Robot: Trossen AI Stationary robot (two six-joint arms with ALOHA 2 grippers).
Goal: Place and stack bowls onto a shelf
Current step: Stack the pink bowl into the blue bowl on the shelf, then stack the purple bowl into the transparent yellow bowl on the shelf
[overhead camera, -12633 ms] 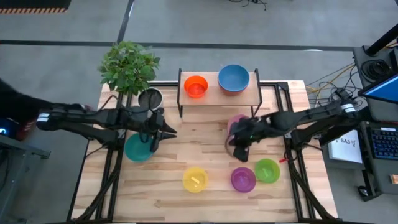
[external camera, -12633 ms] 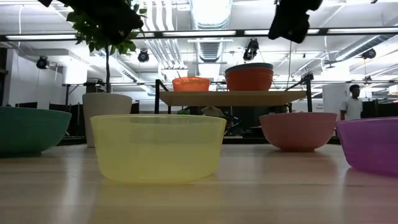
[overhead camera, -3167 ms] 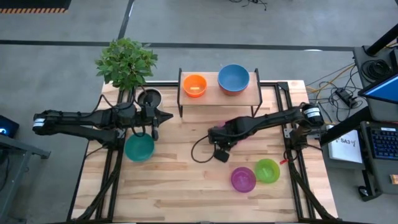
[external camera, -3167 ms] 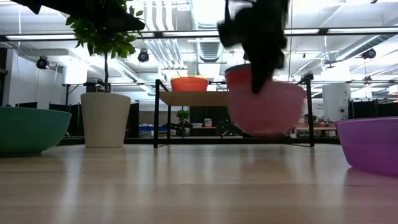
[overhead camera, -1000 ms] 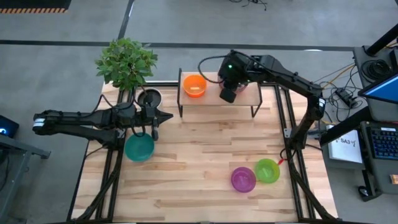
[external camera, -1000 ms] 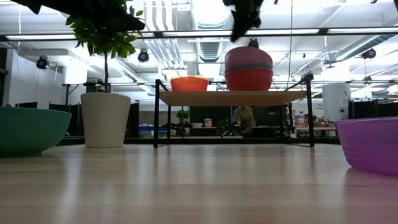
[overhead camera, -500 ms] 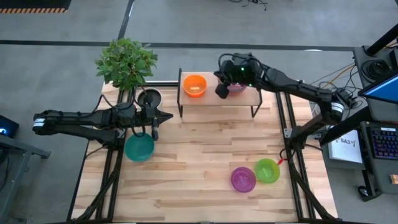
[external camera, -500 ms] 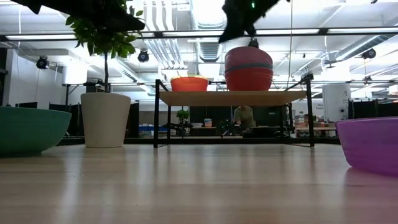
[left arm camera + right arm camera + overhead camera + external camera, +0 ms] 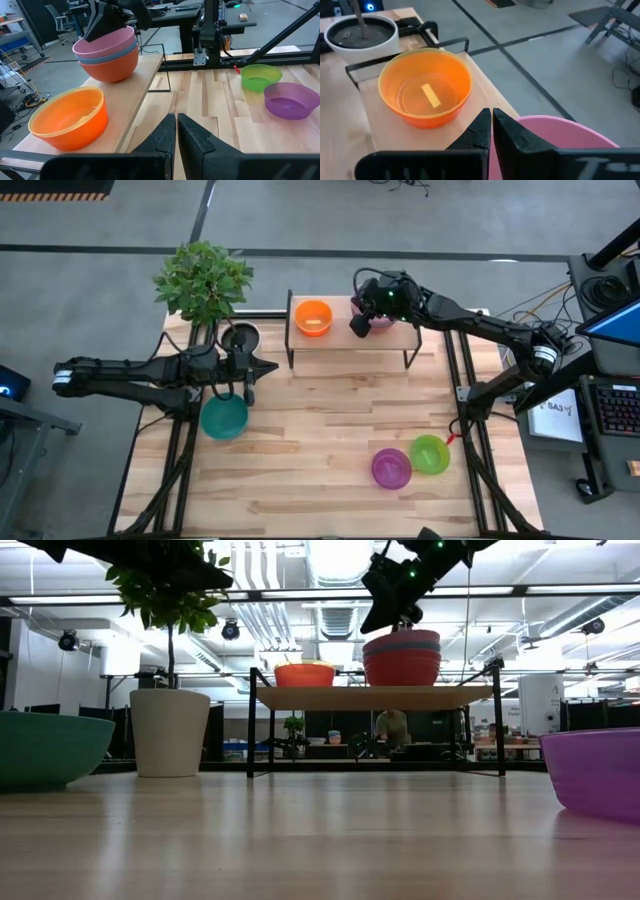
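On the shelf [image 9: 340, 337] a stack has the red bowl [image 9: 112, 67] at the bottom, the blue bowl [image 9: 117, 54] in it and the pink bowl [image 9: 107, 42] on top. Beside it stands the orange bowl [image 9: 313, 317], with a yellow rim showing. My right gripper [image 9: 491, 122] is shut at the pink bowl's rim, on the side toward the orange bowl. My left gripper [image 9: 176, 131], shut, hovers over the far rim of the teal bowl [image 9: 223, 418], which rests on the table. The purple bowl [image 9: 391, 468] and green bowl [image 9: 430, 453] sit near the right front. My right gripper presses its shut fingers [image 9: 97, 30] on the pink bowl's rim [image 9: 82, 46], on the side facing the orange bowl. It slants down from above and from the table's right. The pink bowl sits upright, nested in the blue one.
A potted plant [image 9: 203, 283] in a white pot [image 9: 169, 732] stands at the table's far left, just left of the shelf. The table's middle and near left are bare wood [image 9: 300, 430]. A monitor and cables lie beyond the right edge.
My right gripper has come down onto the stack on the shelf. The pink bowl has sunk deeper into the blue one, so the stack stands lower than a second ago. The left arm has kept still.
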